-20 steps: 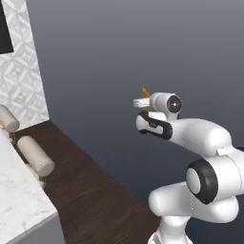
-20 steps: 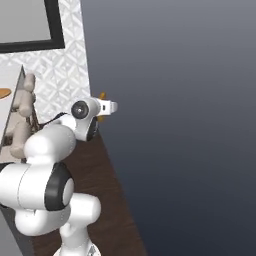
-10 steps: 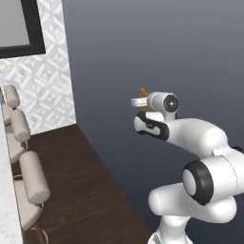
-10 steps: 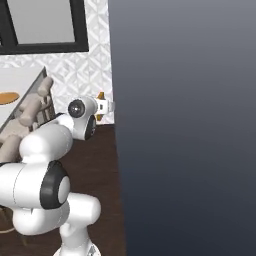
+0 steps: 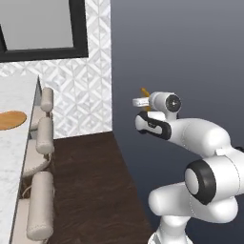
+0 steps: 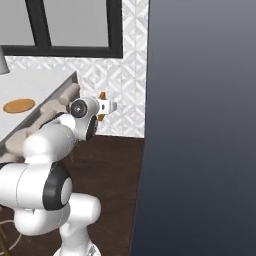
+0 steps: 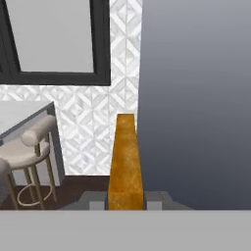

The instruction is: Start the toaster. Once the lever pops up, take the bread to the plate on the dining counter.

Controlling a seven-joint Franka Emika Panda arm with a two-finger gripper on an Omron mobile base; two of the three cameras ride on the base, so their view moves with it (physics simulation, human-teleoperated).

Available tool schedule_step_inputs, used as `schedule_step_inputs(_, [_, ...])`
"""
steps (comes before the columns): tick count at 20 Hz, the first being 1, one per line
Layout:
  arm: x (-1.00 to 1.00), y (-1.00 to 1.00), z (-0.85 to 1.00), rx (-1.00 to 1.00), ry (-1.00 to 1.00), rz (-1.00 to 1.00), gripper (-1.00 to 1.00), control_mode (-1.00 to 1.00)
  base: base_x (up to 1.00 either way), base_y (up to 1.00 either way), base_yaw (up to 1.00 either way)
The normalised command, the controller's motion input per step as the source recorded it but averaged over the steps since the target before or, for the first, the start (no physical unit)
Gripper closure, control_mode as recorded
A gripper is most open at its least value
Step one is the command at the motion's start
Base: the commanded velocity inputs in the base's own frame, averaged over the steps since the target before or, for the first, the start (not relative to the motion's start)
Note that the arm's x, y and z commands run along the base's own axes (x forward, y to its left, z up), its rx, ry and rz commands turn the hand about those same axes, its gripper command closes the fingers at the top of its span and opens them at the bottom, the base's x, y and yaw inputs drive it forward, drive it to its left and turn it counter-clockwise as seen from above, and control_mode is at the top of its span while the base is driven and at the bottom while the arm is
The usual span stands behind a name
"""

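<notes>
Gripper (image 7: 125, 200) clamped on the bread (image 7: 125, 162), held edge-on, well apart from the plate (image 5: 10, 120). Plate lies on the dining counter (image 5: 14, 157), stools (image 5: 40, 209) alongside. No legible writing.

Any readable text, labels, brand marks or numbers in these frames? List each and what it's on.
None: no words, numbers or signs can be read in any view.
The bread, held in the end effector, is plain crust.
The plate and the dining counter bear no marks.
The robot's white arm, the stools and the patterned wall tiles carry no lettering.
</notes>
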Motion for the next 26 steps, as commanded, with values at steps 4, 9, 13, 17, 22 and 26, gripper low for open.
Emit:
schedule_step_inputs(4, [0.0,0.0,0.0,0.0,0.0,0.0,1.0,1.0,1.0,-0.3,0.4])
schedule_step_inputs(9, [0.0,0.0,0.0,0.0,0.0,0.0,1.0,1.0,1.0,-0.14,0.37])
schedule_step_inputs(13, [0.0,0.0,0.0,0.0,0.0,0.0,1.0,1.0,1.0,-0.07,0.31])
schedule_step_inputs(17, [0.0,0.0,0.0,0.0,0.0,0.0,1.0,1.0,0.84,-0.12,0.22])
schedule_step_inputs(22, [0.0,0.0,0.0,0.0,0.0,0.0,1.0,1.0,0.25,-0.16,0.04])
schedule_step_inputs(26, [-0.07,0.0,0.12,0.04,-0.05,0.08,1.0,-1.0,-0.01,-0.06,0.0])
